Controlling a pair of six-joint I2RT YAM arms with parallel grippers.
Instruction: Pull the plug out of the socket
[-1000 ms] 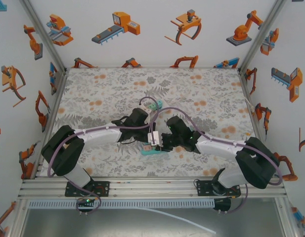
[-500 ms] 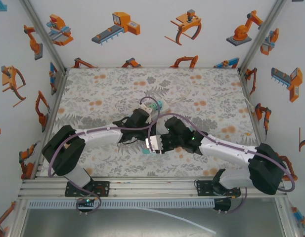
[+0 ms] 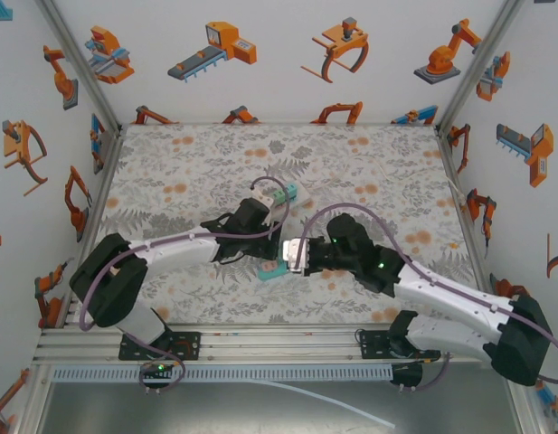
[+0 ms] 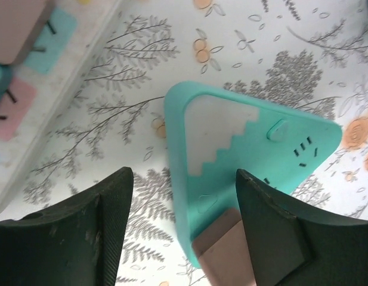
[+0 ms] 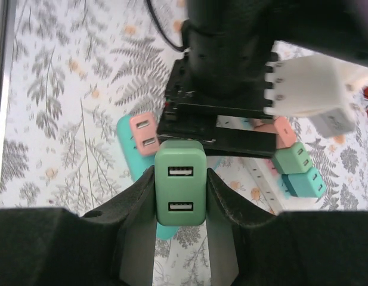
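Plug [image 5: 180, 189], one green, in right gripper [image 5: 180, 179]; one teal socket [image 4: 219, 190]

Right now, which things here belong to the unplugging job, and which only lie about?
Job: green plug; right pincer, shut on it; teal socket.
Lying about: pink plug at the socket; three other plugs; floral cloth.

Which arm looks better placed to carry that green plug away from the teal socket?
Right. The right gripper is shut on the green plug, fingers on both sides. The left gripper hangs open above the teal socket, holding nothing.
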